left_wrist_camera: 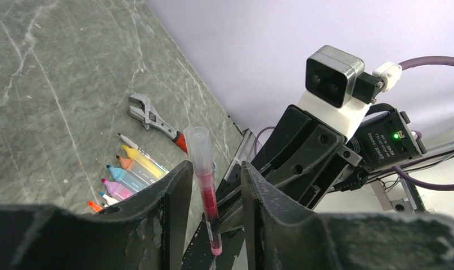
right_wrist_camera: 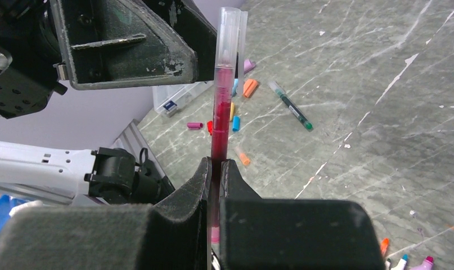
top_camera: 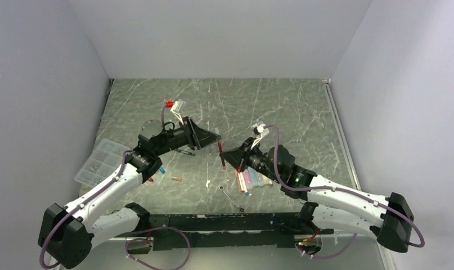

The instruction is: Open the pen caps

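Left wrist: cap of pen sits between left gripper jaws.

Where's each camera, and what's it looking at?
Top external: above, behind the arms, looking down at the table; left gripper and right gripper show.
Left wrist: on the left arm, facing the red pen between its own fingers.
Right wrist: on the right arm, looking along that pen, clamped in its fingers.
All three see the red pen.
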Action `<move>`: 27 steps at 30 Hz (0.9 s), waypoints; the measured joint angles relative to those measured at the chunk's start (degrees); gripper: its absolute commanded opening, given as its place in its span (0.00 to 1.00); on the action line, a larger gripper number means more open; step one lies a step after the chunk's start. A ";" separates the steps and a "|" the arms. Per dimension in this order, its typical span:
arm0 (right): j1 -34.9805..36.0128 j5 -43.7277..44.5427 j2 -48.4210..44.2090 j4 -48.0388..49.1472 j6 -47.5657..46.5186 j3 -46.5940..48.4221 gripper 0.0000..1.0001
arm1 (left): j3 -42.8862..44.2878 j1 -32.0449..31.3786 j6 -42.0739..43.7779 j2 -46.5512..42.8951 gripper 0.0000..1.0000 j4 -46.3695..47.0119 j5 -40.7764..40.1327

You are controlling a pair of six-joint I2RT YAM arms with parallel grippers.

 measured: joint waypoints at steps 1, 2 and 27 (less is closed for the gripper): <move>0.09 0.13 0.02 0.00 0.04 0.00 0.00 | 0.15 -0.09 0.04 0.11 0.47 -0.09 0.00; 0.20 0.37 0.02 0.02 0.15 0.00 0.00 | 0.37 -0.17 0.04 0.28 0.48 -0.26 0.00; 2.75 1.95 -1.46 1.07 0.39 -0.96 0.00 | 0.74 -0.81 0.81 0.72 0.20 -2.03 -1.03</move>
